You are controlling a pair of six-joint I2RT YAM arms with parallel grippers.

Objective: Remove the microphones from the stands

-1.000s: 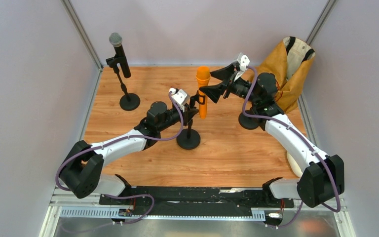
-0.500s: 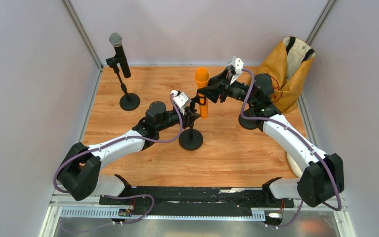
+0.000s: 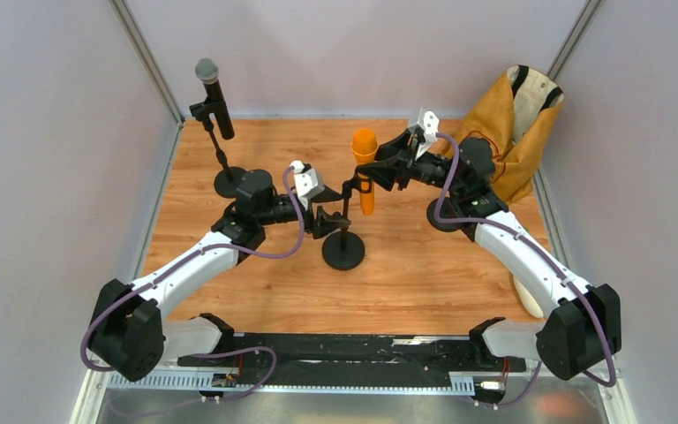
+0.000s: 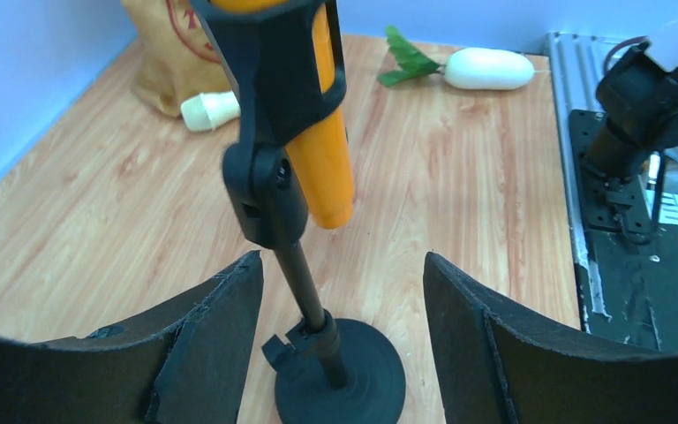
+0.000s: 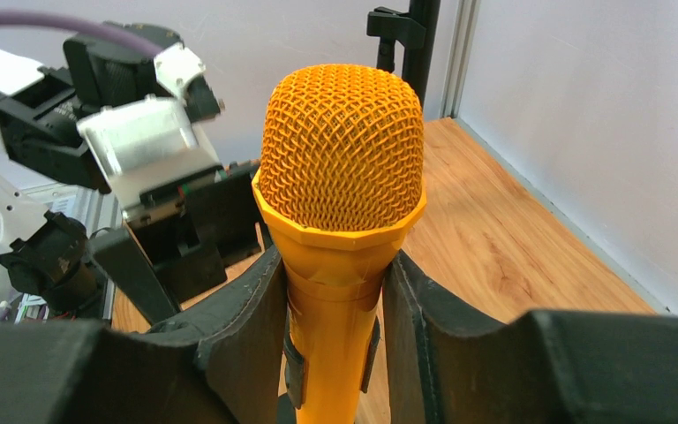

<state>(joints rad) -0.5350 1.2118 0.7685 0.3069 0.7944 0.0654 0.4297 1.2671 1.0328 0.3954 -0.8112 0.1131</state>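
Observation:
The orange microphone (image 3: pixel 365 166) sits upright in the clip of a black stand (image 3: pixel 344 251) at mid-table. My right gripper (image 3: pixel 381 170) reaches in from the right and is shut on the microphone's body just below its mesh head (image 5: pixel 342 150), one pad (image 5: pixel 249 329) pressed on each side. My left gripper (image 3: pixel 325 218) is open to the left of the stand. In the left wrist view the stand's pole (image 4: pixel 304 284) and base (image 4: pixel 353 375) stand ahead of the spread fingers (image 4: pixel 210 340), untouched, and the microphone (image 4: pixel 328 168) hangs in the clip above.
A black microphone (image 3: pixel 213 95) on a second stand (image 3: pixel 231 182) stands at the back left. A brown bag (image 3: pixel 514 124) fills the back right corner, with another round base (image 3: pixel 446 217) near it. A white radish (image 4: pixel 487 69) lies by the right arm's base. Walls close three sides.
My right gripper moved in and shut on the orange microphone. My left gripper let go of the stand's pole, opened wide and drew back to the left.

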